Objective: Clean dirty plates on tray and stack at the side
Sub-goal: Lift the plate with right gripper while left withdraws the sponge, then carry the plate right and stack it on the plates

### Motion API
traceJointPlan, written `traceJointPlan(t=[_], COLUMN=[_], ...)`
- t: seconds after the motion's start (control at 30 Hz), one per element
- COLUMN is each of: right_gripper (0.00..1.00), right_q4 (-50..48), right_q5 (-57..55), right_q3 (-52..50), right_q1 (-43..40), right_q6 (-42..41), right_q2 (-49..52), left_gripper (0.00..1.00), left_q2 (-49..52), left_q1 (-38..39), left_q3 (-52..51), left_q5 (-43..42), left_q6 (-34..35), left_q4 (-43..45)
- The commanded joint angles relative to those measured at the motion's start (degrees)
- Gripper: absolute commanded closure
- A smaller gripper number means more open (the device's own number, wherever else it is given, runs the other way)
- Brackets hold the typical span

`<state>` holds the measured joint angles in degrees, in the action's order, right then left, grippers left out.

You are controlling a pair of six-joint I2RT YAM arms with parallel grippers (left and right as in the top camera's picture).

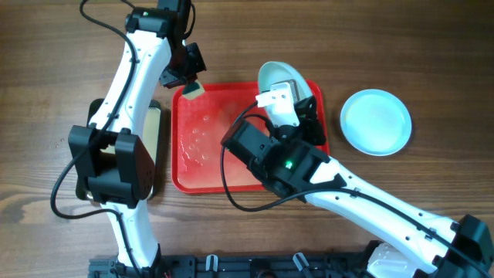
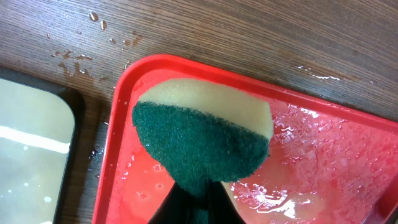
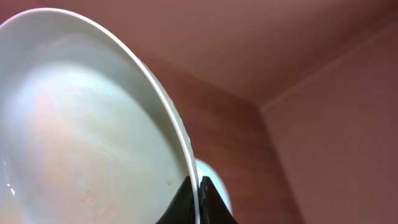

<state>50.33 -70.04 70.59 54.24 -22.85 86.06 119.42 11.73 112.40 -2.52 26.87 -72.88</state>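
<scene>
- We find the left claw (image 2: 198, 200) clamped on a sponge (image 2: 199, 140); the wet corner of the tray (image 2: 117, 155) lies just below it.
- The right claw (image 3: 198, 202) pinches the rim of the white plate (image 3: 93, 124), which tilts on edge ahead of it.
- A blue plate (image 1: 376, 121) rests on the table (image 1: 432, 62), off to that claw's right.

1. The whole tabletop (image 1: 46, 62) is viewed straight down from above.
2. The tray (image 2: 186, 62) corner, shared with overhead, is viewed closely downward from the left wrist.
3. The white plate (image 3: 74, 137) is viewed very closely from the right wrist.
</scene>
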Motion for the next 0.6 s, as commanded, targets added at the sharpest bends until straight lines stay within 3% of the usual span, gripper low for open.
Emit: traceJointPlan(t=[0.0,0.1,0.2,0.37,0.57], right_gripper=[0.96,0.96,0.96,0.96,0.96], right_q4=[-0.39,-0.98,-3.56,-4.52,-0.48], right_q5=[25.24,41.55,55.54,78.82,81.48], right_q3=[0.22,0.22,0.22,0.22,0.15], right_q1=[-1.42,-5.22,-12.48,-33.4,-55.69], right_q6=[-6.08,-7.08,-2.6,2.58,4.83], right_q2=[-1.38,-1.18,-1.2,-1.2,-1.16], left_gripper=[0.96,0.96,0.96,0.96,0.96], left_q2=[-0.57,-0.57,-0.57,-0.57,-0.57], left_q1=[0.15,0.15,0.15,0.15,0.44], left_q3=[-0.07,-0.07,-0.07,-0.07,-0.07], left_q5=[-0.7,-0.7,-0.68,-0.68,-0.68], left_q6=[-0.72,-0.72,-0.72,-0.74,-0.74], left_q4=[0.22,0.22,0.22,0.22,0.76])
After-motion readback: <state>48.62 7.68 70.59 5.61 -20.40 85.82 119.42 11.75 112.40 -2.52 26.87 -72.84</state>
